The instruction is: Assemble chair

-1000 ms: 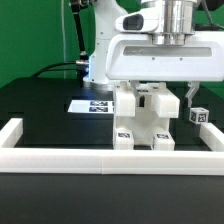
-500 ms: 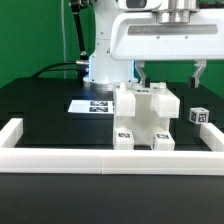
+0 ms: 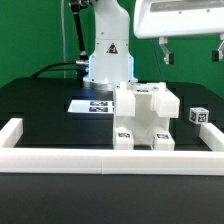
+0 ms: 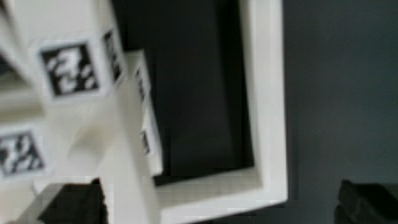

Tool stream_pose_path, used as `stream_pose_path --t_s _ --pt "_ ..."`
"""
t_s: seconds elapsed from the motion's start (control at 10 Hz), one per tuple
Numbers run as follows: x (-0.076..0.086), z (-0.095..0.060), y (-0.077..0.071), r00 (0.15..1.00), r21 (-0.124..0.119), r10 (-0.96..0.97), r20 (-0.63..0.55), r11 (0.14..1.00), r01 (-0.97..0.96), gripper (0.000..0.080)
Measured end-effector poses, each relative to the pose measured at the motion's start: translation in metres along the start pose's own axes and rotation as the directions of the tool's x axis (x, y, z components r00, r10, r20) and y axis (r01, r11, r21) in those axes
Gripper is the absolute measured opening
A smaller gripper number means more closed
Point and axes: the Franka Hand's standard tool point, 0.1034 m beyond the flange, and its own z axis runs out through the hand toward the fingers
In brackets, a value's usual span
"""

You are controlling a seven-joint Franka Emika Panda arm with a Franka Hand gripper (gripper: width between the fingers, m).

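Note:
The partly built chair [image 3: 146, 118] stands upright on the black table, a white blocky piece with small tags low on its front. My gripper [image 3: 192, 52] hangs open well above it, toward the exterior view's right, with nothing between its fingers [image 3: 163, 52]. A small loose white part [image 3: 198, 116] with a tag sits just beside the chair on the exterior view's right. In the wrist view the chair's tagged pieces [image 4: 80, 90] appear blurred, and the dark fingertips [image 4: 68, 205] stand wide apart.
The long low white border frame [image 3: 110, 158] runs along the front and both sides; its corner [image 4: 267, 150] shows in the wrist view. The marker board [image 3: 88, 105] lies flat behind the chair. The arm's base [image 3: 108, 60] stands at the back.
The gripper has lifted away from the chair's top and drifted toward the exterior view's right, staying open. The chair has not moved.

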Motion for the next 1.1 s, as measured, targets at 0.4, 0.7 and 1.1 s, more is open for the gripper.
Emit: stream_pose_path --t_s 0.4,0.7,1.1 --pt "-0.005 0.006 -0.003 1.000 0.008 0.024 0.004 1.000 -0.024 0.0649" --pt "-0.032 0.010 -0.018 0.999 0.009 0.031 0.032 0.999 -0.031 0.0649" --pt "-0.067 0.031 -0.038 0.995 0.026 0.079 0.058 0.996 -0.081 0.0649"
